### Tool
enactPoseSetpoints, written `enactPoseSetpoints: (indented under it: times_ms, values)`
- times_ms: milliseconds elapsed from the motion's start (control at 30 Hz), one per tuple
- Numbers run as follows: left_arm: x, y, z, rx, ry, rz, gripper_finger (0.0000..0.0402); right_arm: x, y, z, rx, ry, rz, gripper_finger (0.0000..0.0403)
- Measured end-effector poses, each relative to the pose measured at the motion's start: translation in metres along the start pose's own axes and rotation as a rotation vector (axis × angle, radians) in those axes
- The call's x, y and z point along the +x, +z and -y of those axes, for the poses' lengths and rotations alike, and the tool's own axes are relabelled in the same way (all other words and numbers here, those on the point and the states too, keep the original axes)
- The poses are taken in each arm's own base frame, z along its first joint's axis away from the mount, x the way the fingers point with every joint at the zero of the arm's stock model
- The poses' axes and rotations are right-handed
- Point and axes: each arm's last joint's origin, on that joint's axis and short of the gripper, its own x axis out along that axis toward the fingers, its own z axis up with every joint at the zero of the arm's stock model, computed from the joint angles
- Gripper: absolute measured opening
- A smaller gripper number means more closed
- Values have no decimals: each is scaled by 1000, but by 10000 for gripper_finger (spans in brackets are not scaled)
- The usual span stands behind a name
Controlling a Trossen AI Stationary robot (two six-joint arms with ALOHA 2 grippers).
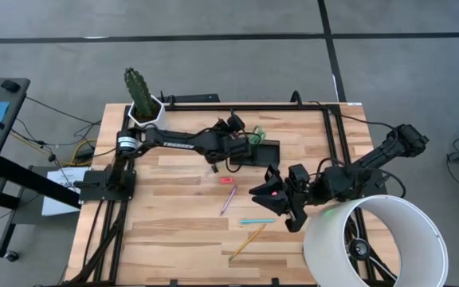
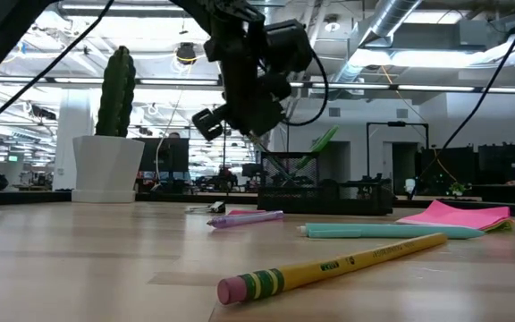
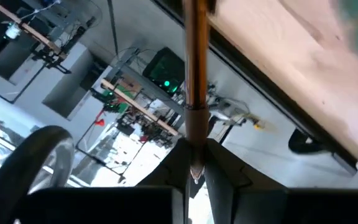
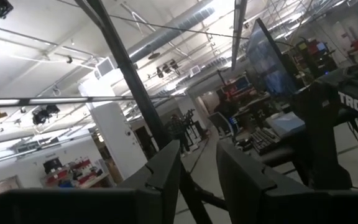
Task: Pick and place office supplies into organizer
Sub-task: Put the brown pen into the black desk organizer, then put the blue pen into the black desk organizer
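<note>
Clock basis: high view, read from the table's middle, 12 at the far edge.
Cactus: a green column cactus (image 1: 135, 84) in a white hexagonal pot (image 1: 146, 113), at 10 o'clock in the far left corner.
Left arm: it reaches from its base at 9 o'clock across toward 1 o'clock.
Pink eraser (image 1: 227, 180): tiny, lying on the light wooden table (image 1: 174, 239) close to the middle, toward 12 o'clock.
Purple pen (image 1: 228, 201): thin, lying just at 6 o'clock of the eraser.
Left gripper (image 3: 195, 155): raised over the organizer at 1 o'clock, its 2 dark fingers (image 3: 225, 168) clenched on a thin brown pencil (image 3: 196, 62) that stands up between them.
Yellow pencil (image 1: 247, 241): with a pink rubber end, lying at 5 o'clock near the front edge.
Teal pen (image 1: 257, 221): lying flat between the yellow pencil and the right gripper.
Organizer (image 1: 265, 153): a small black mesh tray at 1 o'clock, with green-handled scissors (image 1: 258, 134) at its far side.
Pink sticky-note pad (image 1: 269, 191): square, flat on the table at 3 o'clock, beneath the right gripper.
Right gripper (image 4: 197, 165): at 3 o'clock, released, its 2 fingers apart with nothing between them.
Lampshade (image 1: 373, 239): a large white cylinder at 4 o'clock, in the near right corner.
</note>
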Motion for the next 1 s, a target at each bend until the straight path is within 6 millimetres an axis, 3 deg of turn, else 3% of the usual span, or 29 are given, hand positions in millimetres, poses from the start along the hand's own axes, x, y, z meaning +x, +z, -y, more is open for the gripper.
enactPoseSetpoints:
  times_ms: [700,867,1000]
  values:
    - [-3,10,-6,-13,36,66,126,-1,-5,-1,-13,-7,-46,98]
    - [-18,8,-10,-82,55,28,142,-1,-5,-1,-12,-6,-43,98]
    - [-39,-9,-26,-187,67,-9,144,-2,-5,-3,-9,2,-46,98]
